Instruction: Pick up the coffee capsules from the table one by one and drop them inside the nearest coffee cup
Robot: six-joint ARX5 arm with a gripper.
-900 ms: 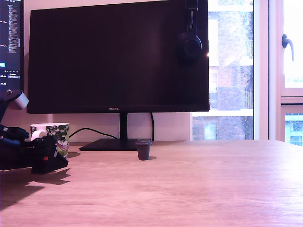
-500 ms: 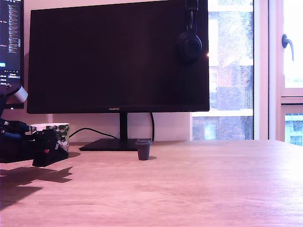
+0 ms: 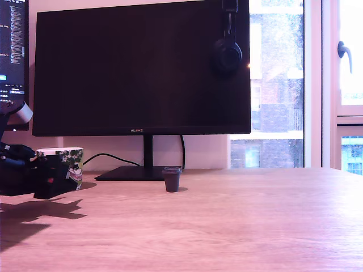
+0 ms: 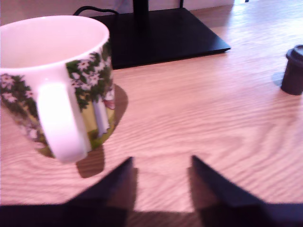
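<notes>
Exterior view: the black gripper (image 3: 54, 180) sits low at the far left of the exterior view, just above the table (image 3: 227, 226), casting a dark shadow on the wood below it. Its body overlaps the front of the coffee cup (image 3: 67, 163), which stands directly behind it; only the cup's rim and part of the leafy print show. Finger spread can't be told from this side. One coffee capsule (image 3: 172, 178) stands upright on the table, wide rim up, well to the exterior view's right of the cup, just in front of the monitor base (image 3: 133, 173). Large dark monitor (image 3: 142, 68) behind, headphones (image 3: 227, 51) hanging at its upper right corner, a cable (image 3: 108, 157) running behind the cup. Window (image 3: 300, 85) at the exterior view's right.

Wrist view: the two dark fingertips (image 4: 118, 182) are spread apart with bare table (image 4: 189, 123) between them, nothing held. Gripper (image 4: 162, 177) is close above the wood. The coffee cup (image 4: 57, 80) is just beyond the fingers and off to one side of them, handle turned toward the camera, upright, the visible part of its white inside bare. The coffee capsule (image 4: 293, 70) stands farther off on the other side, at the picture's edge, beside the corner of the black monitor base (image 4: 161, 35).
</notes>
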